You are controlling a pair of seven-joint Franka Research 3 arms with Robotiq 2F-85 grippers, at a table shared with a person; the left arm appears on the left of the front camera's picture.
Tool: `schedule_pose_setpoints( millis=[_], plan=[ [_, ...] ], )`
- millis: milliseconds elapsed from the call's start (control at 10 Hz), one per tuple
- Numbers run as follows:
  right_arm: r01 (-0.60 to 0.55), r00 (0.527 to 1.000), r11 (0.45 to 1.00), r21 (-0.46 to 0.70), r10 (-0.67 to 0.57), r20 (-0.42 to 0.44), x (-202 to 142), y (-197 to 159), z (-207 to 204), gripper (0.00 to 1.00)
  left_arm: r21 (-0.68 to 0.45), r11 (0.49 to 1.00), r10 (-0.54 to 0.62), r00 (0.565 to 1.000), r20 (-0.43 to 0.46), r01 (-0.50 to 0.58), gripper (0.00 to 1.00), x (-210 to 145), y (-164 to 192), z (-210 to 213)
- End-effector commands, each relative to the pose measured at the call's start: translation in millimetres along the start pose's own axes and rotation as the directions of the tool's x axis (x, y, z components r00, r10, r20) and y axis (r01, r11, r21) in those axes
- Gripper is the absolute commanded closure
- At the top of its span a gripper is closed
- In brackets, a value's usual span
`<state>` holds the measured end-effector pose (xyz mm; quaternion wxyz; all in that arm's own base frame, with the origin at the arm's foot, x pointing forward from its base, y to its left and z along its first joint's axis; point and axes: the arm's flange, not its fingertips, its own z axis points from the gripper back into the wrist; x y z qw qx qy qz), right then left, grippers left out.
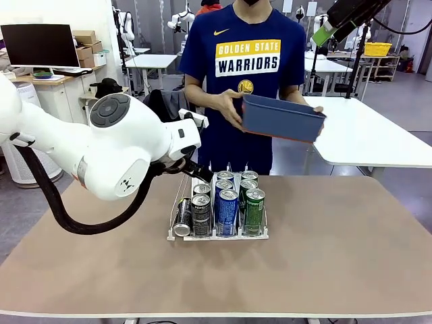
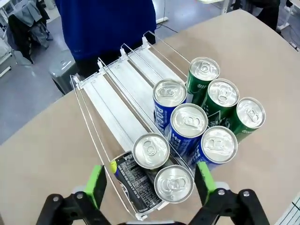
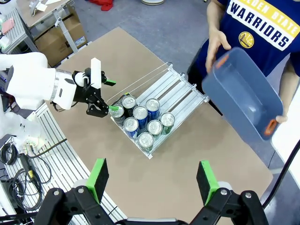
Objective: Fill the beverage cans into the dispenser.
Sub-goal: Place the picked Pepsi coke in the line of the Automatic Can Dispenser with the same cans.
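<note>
A: Start from the front view. Where do the cans sit?

B: The dispenser (image 1: 217,233) stands on the worktop (image 1: 324,256) about midway across, near the far edge. The beverage cans (image 1: 227,202) fill its near end: blue-and-white ones in the middle lane, green ones in the right lane, black ones upright in the left lane, and one black can (image 1: 182,217) lying on its side at the left edge. The left arm (image 1: 101,148) reaches in from the left to just beside the rack's far left corner; its jaws are hidden there. Across the worktop a person holds a blue bin (image 1: 280,118) in both hands, above and beyond the rack.

A: And the left wrist view?

B: The left gripper (image 2: 150,180) hangs over the rack's near end with its jaws spread wide and nothing between them. Two upright black cans (image 2: 173,183) and the toppled black can (image 2: 133,180) lie under the gap. Three blue cans (image 2: 187,123) and three green cans (image 2: 220,96) stand farther on, to the right. The far parts of the lanes (image 2: 126,84) are bare.

A: The right wrist view?

B: The right gripper (image 3: 152,177) is high above the worktop, jaws wide apart, holding nothing. The dispenser (image 3: 180,96) and its cans (image 3: 140,124) lie well apart from it, far below. The left gripper (image 3: 110,96) sits just beside the cans at the rack's left corner. The person tilts the blue bin (image 3: 243,101) at upper right.
</note>
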<state>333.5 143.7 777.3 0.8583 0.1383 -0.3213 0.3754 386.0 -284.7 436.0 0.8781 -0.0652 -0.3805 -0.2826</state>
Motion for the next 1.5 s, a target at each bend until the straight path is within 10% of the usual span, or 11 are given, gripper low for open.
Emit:
schedule_pose_setpoints(
  millis=[0,1400],
  plan=[
    [-0.008,1.000,1.000,0.006,0.008,-0.001,-0.7,0.8,-1.3,0.00,-0.010,1.000,0.012,1.000,-0.013,-0.012,0.00,-2.5,4.2,-6.5],
    [-0.008,1.000,1.000,0.006,0.008,-0.001,-0.7,0.8,-1.3,0.00,-0.010,1.000,0.012,1.000,-0.013,-0.012,0.00,-2.5,4.2,-6.5]
  ],
)
